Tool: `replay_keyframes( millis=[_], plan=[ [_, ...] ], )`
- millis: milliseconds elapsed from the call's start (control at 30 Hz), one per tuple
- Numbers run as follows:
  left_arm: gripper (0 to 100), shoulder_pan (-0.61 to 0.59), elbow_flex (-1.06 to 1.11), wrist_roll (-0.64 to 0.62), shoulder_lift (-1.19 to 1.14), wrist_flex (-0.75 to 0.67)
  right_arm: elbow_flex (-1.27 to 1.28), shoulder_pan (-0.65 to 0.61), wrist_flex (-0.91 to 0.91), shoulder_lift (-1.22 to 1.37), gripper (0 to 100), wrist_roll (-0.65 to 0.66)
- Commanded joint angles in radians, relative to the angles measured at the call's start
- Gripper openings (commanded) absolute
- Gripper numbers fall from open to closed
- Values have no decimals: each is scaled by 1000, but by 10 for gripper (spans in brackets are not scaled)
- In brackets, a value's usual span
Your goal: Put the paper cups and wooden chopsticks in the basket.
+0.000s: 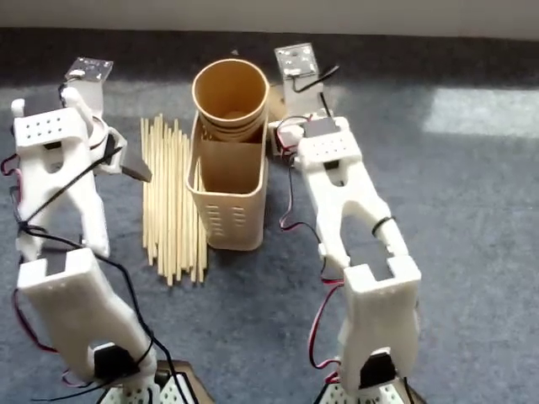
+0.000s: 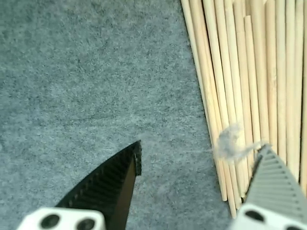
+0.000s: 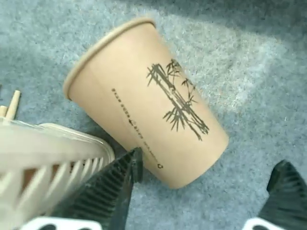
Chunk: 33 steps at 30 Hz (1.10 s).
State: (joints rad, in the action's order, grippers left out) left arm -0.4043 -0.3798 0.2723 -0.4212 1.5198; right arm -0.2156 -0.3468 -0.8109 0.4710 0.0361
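Left wrist view: the left tool [image 2: 201, 146] gapes wide and empty over the edge of the chopsticks [image 2: 249, 72], which lie loose on the worktop [image 2: 86, 72] beside the basket [image 1: 226, 198]. A pinch there may catch only a few and scatter the others. The right tool [image 3: 209, 158], also wide open and empty, faces a cup lying on its side at the basket's end; a nudge could roll it. One basket, roughly twenty chopsticks, and several nested cups [image 1: 230, 93], exact number unclear.

Matt brown paper cup [image 3: 144, 127], pale smooth wooden chopsticks [image 2: 249, 91], slotted cream plastic basket [image 1: 227, 198], fuzzy grey cloth table [image 2: 86, 81].
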Motion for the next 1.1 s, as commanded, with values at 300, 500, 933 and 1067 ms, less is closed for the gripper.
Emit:
replay_keyframes(
  millis=[300, 500, 933, 1067],
  plan=[
    [352, -24, -12, 2, 12, -6, -134, -47, -317, -130, 393, 41],
    [351, 4, -16, 0, 30, 9, -234, -137, -616, -461, 393, 44],
    [351, 31, -131, -2, 143, 233, 153, 246, -757, -886, 393, 44],
    [351, 101, -12, -5, 166, 233, 489, 312, -742, -946, 393, 41]
  ],
)
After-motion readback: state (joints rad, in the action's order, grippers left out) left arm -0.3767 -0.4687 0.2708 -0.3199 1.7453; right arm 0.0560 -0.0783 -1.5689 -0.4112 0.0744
